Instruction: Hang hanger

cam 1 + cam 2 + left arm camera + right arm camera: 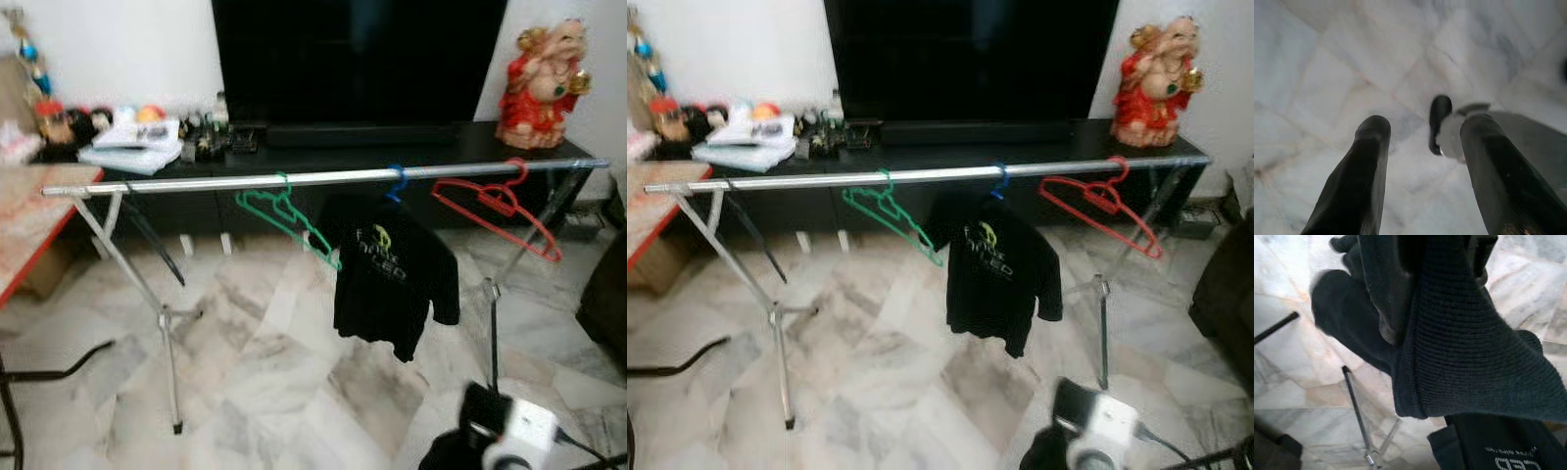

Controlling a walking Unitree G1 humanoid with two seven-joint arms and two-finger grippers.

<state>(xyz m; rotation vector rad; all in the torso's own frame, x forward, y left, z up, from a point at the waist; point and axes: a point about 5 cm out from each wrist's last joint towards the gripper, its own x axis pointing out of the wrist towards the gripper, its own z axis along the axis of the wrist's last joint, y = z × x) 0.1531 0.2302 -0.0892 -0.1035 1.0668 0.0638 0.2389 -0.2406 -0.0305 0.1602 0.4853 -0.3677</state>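
The blue hanger point(396, 183) hooks over the silver rail point(196, 182) of the drying rack, a little past the rail's middle toward its right end, and a black shirt point(392, 279) hangs from it with the printed front facing out; judging by how it sits, the hang looks already done, the hook bearing the load so the shirt drops straight below the rail. On the same rail a green hanger point(286, 217) hangs bare to the shirt's left and a red hanger point(495, 206) hangs bare near the rail's right end, both tilted, probably because an unloaded hanger swings freely on its hook. Behind the rail stands a low black surface point(470, 144) carrying a red and gold figurine point(539, 83), a soundbar and small clutter under a dark television point(358, 59). The right tool point(1400, 293) is below and in front of the rail, near the shirt; its wrist view looks past dark ribbed cloth lying across its fingers, with the shirt's print just beyond, so I cannot tell whether it is clenched or released. The left tool point(1418, 147) hangs well below the rail over the marble floor point(245, 382), fingers spread apart and grasping nothing.
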